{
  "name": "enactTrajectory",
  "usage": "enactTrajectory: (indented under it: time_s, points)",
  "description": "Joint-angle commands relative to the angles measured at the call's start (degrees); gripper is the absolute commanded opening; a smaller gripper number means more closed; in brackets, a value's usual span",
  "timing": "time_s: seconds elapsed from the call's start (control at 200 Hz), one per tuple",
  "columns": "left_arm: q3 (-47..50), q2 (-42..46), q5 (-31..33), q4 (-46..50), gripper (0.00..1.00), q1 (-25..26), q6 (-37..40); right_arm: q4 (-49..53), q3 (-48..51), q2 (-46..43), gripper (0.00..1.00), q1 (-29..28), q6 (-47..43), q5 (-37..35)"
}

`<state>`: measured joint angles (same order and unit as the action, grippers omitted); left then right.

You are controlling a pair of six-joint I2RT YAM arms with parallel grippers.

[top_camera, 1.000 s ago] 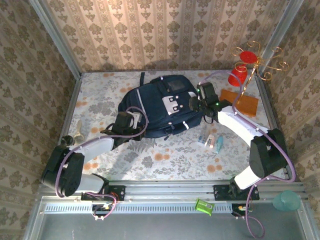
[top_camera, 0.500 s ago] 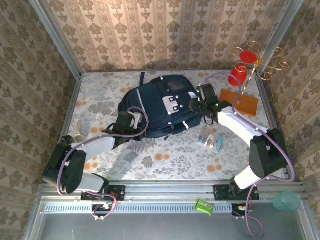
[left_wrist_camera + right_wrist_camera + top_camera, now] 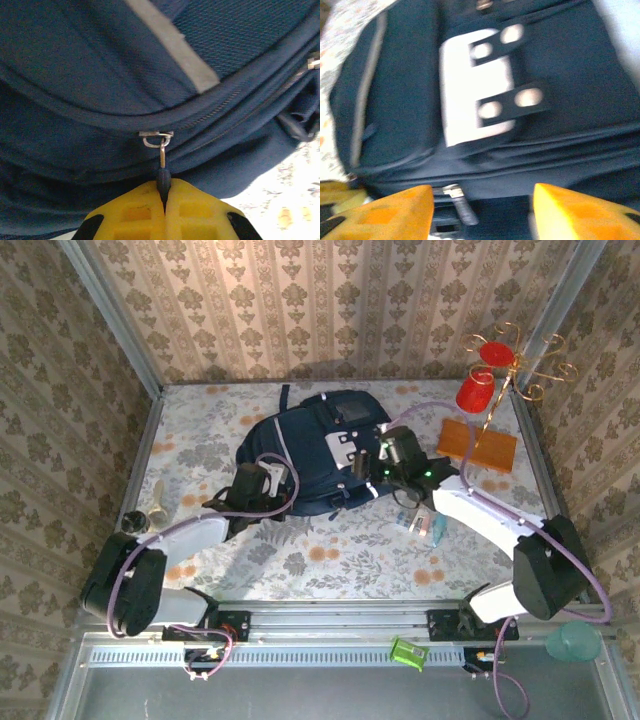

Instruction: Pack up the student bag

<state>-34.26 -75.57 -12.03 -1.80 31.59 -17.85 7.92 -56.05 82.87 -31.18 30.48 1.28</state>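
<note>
A: Where is the student bag (image 3: 318, 435), and which way does it lie?
B: In the middle of the surface (image 3: 300, 560), flat, front patches up. Its long axis slants from near-left to far-right, and a dark strap (image 3: 284, 400) sticks out from the far edge. Which end is the top, I cannot tell.
A: The left pincer (image 3: 164, 192)?
B: Pressed together on a zipper pull (image 3: 162, 159) at the bag's near-left seam.
A: The right pincer (image 3: 482, 200)?
B: Fingers apart over the bag's right side, beside the white patch (image 3: 470, 95). A second zipper tab (image 3: 461, 205) sits between them, too blurred to judge contact. From above, most of the bag's near edge shows between the pincers.
</note>
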Motion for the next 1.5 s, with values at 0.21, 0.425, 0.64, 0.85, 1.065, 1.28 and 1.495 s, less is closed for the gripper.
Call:
enactTrajectory:
  time_s: [0.21,0.425,0.64,0.85,1.065,1.28,1.495]
  points:
    - [0.95,4.45,-1.74,0.22,0.00,7.73,-1.76,-13.46,-1.00,11.26,0.67,-6.17,18.44,8.89]
    - [1.04,4.20,1.00,1.24,0.00,10.96,-0.98,-14.85,-1.73,15.18,0.56,-6.17,22.40,6.89]
    - [0.79,5.50,10.19,6.94,0.00,10.95,1.68,-11.72,-0.02,13.30,0.04,-5.00,19.89,2.58]
    - [0.14,5.74,16.86,10.70,0.00,8.73,7.02,-7.38,1.91,9.48,0.00,-2.04,14.08,6.17]
    - [-0.25,6.98,19.60,12.44,0.00,4.62,9.47,-0.75,0.93,7.40,0.00,3.14,5.87,13.20]
    - [-0.83,6.84,13.51,11.33,0.00,3.91,8.11,12.36,-7.85,12.79,0.00,9.99,-7.82,20.81]
    - [-1.19,4.76,6.87,8.92,0.00,9.90,5.20,19.72,-18.88,20.18,0.09,10.68,-13.72,23.31]
